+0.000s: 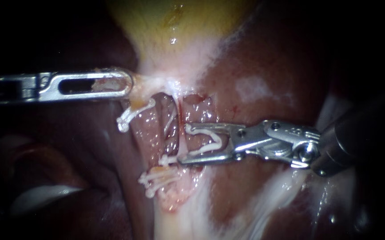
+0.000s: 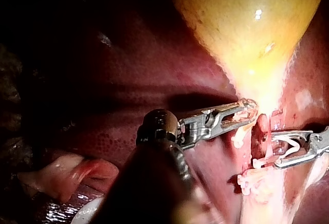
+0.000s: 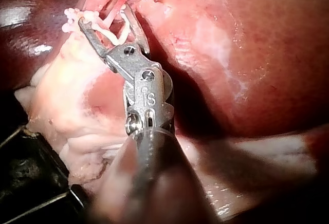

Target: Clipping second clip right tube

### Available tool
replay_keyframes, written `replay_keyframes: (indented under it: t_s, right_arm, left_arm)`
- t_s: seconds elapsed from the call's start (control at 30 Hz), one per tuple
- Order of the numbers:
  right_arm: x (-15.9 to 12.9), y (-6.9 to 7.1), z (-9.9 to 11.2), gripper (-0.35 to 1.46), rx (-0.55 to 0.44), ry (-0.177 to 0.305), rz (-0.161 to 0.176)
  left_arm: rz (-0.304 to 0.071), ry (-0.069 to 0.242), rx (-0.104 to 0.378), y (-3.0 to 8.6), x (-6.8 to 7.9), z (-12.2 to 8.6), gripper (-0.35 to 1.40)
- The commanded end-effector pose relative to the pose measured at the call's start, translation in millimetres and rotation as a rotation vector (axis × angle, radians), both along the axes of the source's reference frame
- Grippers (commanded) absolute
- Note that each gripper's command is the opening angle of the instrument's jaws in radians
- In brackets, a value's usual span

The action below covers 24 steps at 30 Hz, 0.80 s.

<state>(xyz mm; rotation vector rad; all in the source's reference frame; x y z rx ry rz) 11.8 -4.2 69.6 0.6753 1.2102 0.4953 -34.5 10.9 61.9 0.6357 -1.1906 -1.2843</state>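
Observation:
My left instrument [image 1: 128, 84] comes in from the left, jaws shut on pale tissue at the neck of the yellow gallbladder [image 1: 174, 31]. My right instrument [image 1: 183, 144] carries a white open clip [image 1: 214, 142] between its parted jaws. That clip's legs open toward the thin right tube [image 1: 180, 120]. A white clip [image 1: 130, 116] sits high on the left tube [image 1: 150, 133]. More white clips [image 1: 156, 178] cluster lower down, just below the right jaws. The left wrist view shows both instruments [image 2: 247, 112] [image 2: 277, 149] at the tubes. In the right wrist view the jaws [image 3: 105, 21] hold the clip.
Dark red liver [image 1: 254, 66] surrounds the dissected window. Pale fatty tissue [image 1: 263, 200] runs under my right instrument's shaft. A pink tissue fold [image 2: 67, 175] lies beside my left shaft. A dark bench edge [image 3: 31, 183] shows beside my right shaft.

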Motion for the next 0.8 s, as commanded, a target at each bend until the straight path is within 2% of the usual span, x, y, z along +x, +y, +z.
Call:
replay_keyframes:
  t_s: [0.03, 0.2, 0.4, 0.57, 0.8]
  right_arm:
    - [0.2, -0.1, 0.1, 0.47, 0.012, 0.008, 0.003]
    - [1.3, -0.9, 0.6, 0.47, 0.077, 0.066, 0.009]
    - [2.0, -1.5, 0.2, 0.46, 0.177, 0.169, 0.018]
    - [2.6, -2.1, -0.4, 0.46, 0.221, 0.213, 0.014]
    - [3.0, -2.5, -0.9, 0.45, 0.248, 0.243, 0.007]
  left_arm:
    - [0.000, 0.000, 0.000, 0.0, 0.0, 0.0, -0.35]
    - [0.000, 0.000, 0.000, 0.0, 0.0, 0.0, -0.35]
    - [0.000, 0.000, 0.000, 0.0, 0.0, 0.0, -0.35]
    - [0.000, 0.000, 0.000, 0.0, 0.0, 0.0, -0.35]
    - [0.000, 0.000, 0.000, 0.0, 0.0, 0.0, -0.35]
